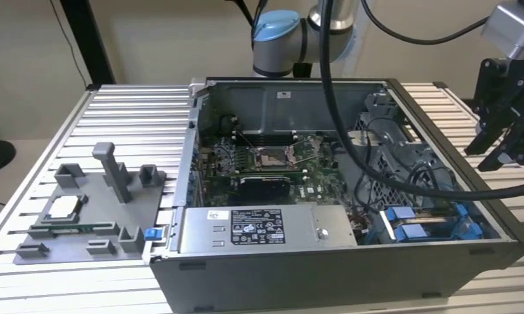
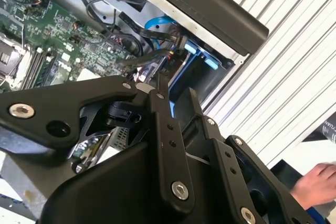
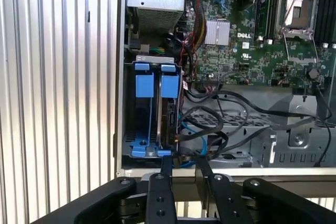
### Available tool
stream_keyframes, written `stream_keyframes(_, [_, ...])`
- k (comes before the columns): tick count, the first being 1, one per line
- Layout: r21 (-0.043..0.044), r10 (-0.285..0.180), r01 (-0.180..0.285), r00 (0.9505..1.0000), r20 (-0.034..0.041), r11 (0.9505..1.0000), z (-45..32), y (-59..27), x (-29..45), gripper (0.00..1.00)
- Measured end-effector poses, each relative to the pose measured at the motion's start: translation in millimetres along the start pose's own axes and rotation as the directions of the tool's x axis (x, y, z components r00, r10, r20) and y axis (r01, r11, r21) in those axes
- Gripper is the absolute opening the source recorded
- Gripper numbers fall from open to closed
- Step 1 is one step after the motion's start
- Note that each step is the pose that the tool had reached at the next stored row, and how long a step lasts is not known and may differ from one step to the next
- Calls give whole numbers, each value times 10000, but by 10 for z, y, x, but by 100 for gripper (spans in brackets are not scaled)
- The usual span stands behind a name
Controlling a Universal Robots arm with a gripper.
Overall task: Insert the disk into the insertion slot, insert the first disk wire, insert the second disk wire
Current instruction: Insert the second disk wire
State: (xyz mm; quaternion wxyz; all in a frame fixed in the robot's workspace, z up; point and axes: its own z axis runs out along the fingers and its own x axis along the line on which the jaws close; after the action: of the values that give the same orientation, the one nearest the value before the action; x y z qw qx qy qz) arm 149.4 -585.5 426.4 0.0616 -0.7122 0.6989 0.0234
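Jaws narrow, empty; disk (image 3: 169,90) on edge in insertion slot (image 3: 153,59), long axis along case wall (image 3: 120,77).

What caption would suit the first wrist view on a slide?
Gripper near the blue-railed insertion slot in an open computer case.

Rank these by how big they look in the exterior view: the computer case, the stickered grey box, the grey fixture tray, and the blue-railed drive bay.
1. computer case, by far
2. grey fixture tray
3. stickered grey box, not much smaller than the tray
4. blue-railed drive bay, smallest
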Motion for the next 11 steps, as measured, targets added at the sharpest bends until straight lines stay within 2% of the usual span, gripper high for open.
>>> stream_keyframes(11, [0,0,0,10000,-1,10000,-76,-4,-9,100])
